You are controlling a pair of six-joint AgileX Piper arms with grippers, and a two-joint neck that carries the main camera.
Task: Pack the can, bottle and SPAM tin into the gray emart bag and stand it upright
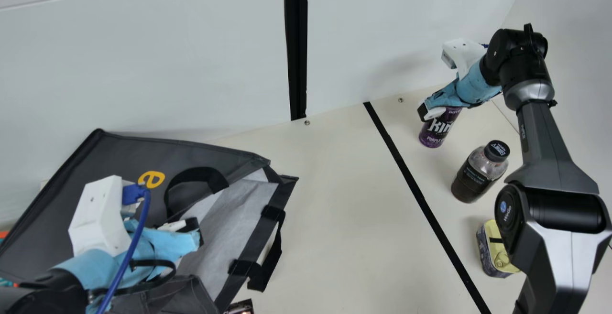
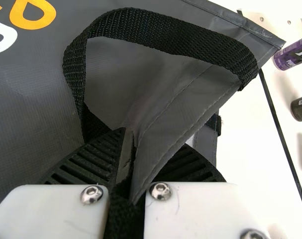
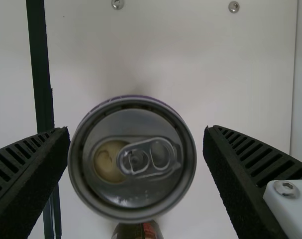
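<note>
Gray, your emart bag (image 1: 112, 156) lay at eight o'clock, cut off below, mouth toward four, its edge pinched in your left gripper (image 1: 193, 230). Just past three stood a dark bottle (image 1: 474, 176); at three, an upright purple can (image 1: 436, 133), your right gripper (image 1: 432, 112) spread around its top, clear. At four, the arm (image 1: 550, 209) part-hid the SPAM tin (image 1: 492, 252).

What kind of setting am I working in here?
Likely a robot test bench or lab station: a cream tabletop marked with black tape, pale upright panels behind it, and two mounted robot arms with cameras at their wrists.
</note>
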